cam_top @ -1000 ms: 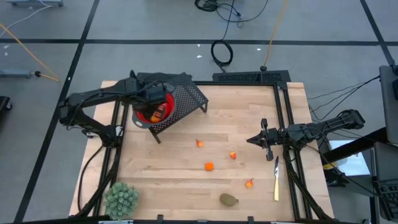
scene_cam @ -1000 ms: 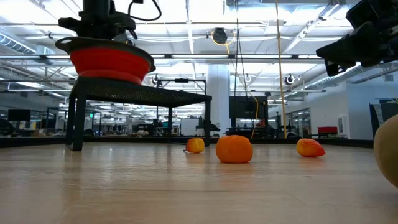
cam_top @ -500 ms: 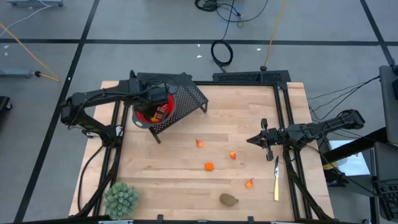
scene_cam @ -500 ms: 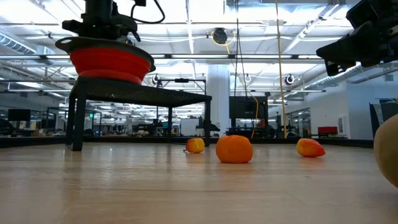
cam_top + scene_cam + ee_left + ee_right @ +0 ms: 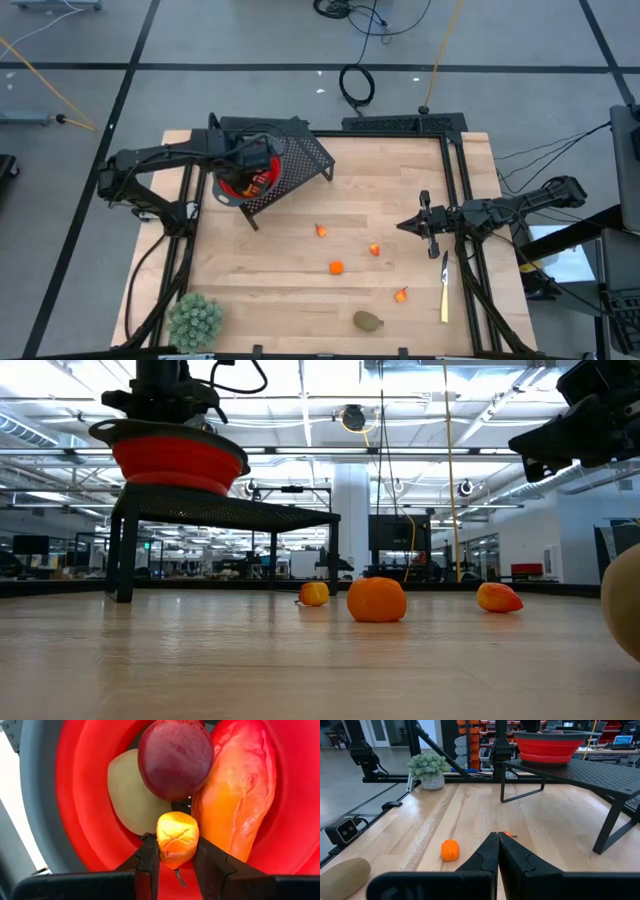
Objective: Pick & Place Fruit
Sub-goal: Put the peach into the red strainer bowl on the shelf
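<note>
A red bowl (image 5: 240, 186) sits on a black mesh stand (image 5: 300, 160) at the table's far left. My left gripper (image 5: 250, 160) hangs over the bowl, pointing down, shut on a small yellow-orange fruit (image 5: 177, 839). Under it in the bowl lie a dark red ball (image 5: 176, 760), a pale oval (image 5: 131, 795) and a long red-orange piece (image 5: 235, 795). Several small orange fruit pieces (image 5: 336, 267) and a brownish-green oval (image 5: 368, 321) lie on the tabletop. My right gripper (image 5: 402, 225) waits shut at the table's right side, pointing level. My left gripper pinches the small yellow-orange fruit by its two opposite sides (image 5: 161, 840) between its two fingers (image 5: 149, 855). The fingers come from above, pointing down into the bowl. The fruit sits between them over the bowl's other pieces; whether it touches those, I cannot tell.
A pale green spiky plant (image 5: 195, 318) stands at the near left corner. A yellow-handled tool (image 5: 444, 290) lies near the right edge. The stand's legs (image 5: 607, 827) rise from the far left. The middle of the wooden table (image 5: 280, 290) holds only the loose fruit.
My left gripper has rolled a little about its own pointing line above the bowl and otherwise kept its place.
</note>
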### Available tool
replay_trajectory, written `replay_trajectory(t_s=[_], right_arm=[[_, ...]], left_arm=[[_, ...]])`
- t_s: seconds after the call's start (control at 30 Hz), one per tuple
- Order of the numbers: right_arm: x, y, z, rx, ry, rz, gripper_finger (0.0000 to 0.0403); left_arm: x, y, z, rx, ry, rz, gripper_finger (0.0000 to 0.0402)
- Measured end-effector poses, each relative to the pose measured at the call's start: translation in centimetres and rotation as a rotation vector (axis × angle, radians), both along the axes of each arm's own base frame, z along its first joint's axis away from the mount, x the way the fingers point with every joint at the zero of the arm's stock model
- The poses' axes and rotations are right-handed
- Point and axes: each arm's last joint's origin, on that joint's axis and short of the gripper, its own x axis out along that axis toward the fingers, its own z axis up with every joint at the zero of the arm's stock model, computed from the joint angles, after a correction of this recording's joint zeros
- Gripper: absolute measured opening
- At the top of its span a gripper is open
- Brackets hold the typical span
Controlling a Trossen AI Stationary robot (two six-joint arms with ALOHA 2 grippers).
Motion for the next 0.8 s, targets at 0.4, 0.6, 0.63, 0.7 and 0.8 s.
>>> replay_trajectory(t_s=[0.4, 0.6, 0.63, 0.7, 0.8], right_arm=[[0.0, 0.0, 0.0, 0.0, 0.0, 0.0, 0.0], [0.0, 0.0, 0.0, 0.0, 0.0, 0.001, 0.0], [0.0, 0.0, 0.0, 0.0, 0.0, 0.001, 0.0], [0.0, 0.0, 0.0, 0.0, 0.0, 0.001, 0.0], [0.0, 0.0, 0.0, 0.0, 0.0, 0.001, 0.0]], left_arm=[[0.2, -0.9, 0.0, 0.035, 0.002, -0.027, 0.012], [0.3, -1.2, 0.1, 0.097, 0.0, -0.001, 0.0204], [0.3, -1.3, 0.1, 0.099, 0.001, -0.002, 0.0216], [0.3, -1.4, 0.1, 0.099, 0.003, -0.017, 0.0236], [0.3, -1.5, 0.1, 0.099, 0.002, -0.025, 0.0255]])
